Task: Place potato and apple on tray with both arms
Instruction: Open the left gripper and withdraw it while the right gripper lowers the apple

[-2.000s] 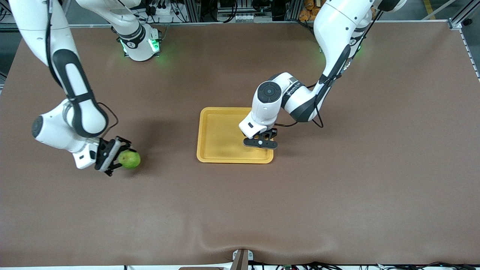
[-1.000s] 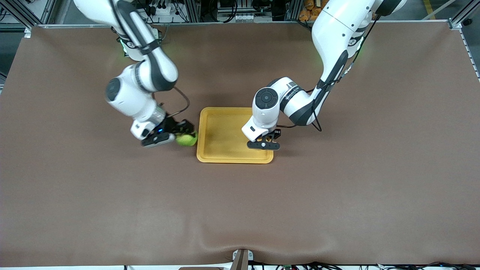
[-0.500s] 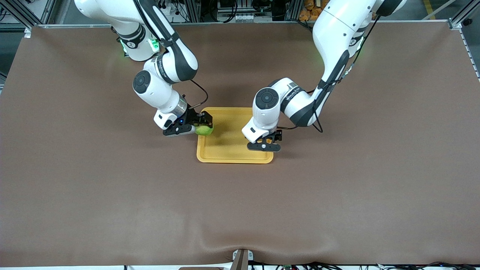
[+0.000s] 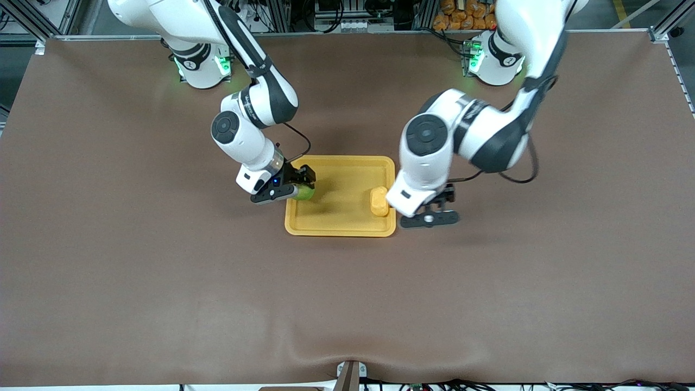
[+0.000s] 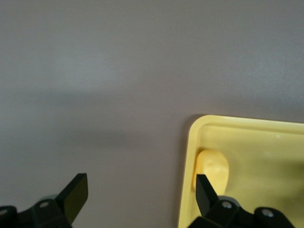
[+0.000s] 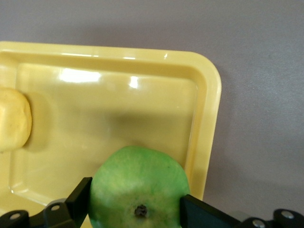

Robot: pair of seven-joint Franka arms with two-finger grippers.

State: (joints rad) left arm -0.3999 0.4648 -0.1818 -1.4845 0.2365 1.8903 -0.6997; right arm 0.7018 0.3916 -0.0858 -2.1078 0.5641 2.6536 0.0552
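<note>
No brand, label or writing is legible in any view; the printed marks on the arm bases are too small to read. The tray (image 4: 341, 224) sits mid-table between the two arms. The potato (image 4: 378, 202) lies inside the tray, against the rim at the left arm's end; in the front view its edge on that side is covered by the left arm's wrist, and in the right wrist view it is cut off by the picture's border. The apple (image 4: 304, 191) is grasped between the fingers of the right gripper (image 4: 290, 185), over the tray's rim at the right arm's end; the front view shows only a sliver of green past the gripper body, while the right wrist view (image 6: 137, 192) shows it plainly, stem spot facing the camera, both fingers pressed to its sides. Whether the apple touches the tray floor cannot be told. The left gripper (image 4: 429, 214) hangs over bare table just beside the tray's rim at the left arm's end, jaws spread wide and holding nothing; in the left wrist view its fingers (image 5: 75, 195) are cut off at the picture's border.
</note>
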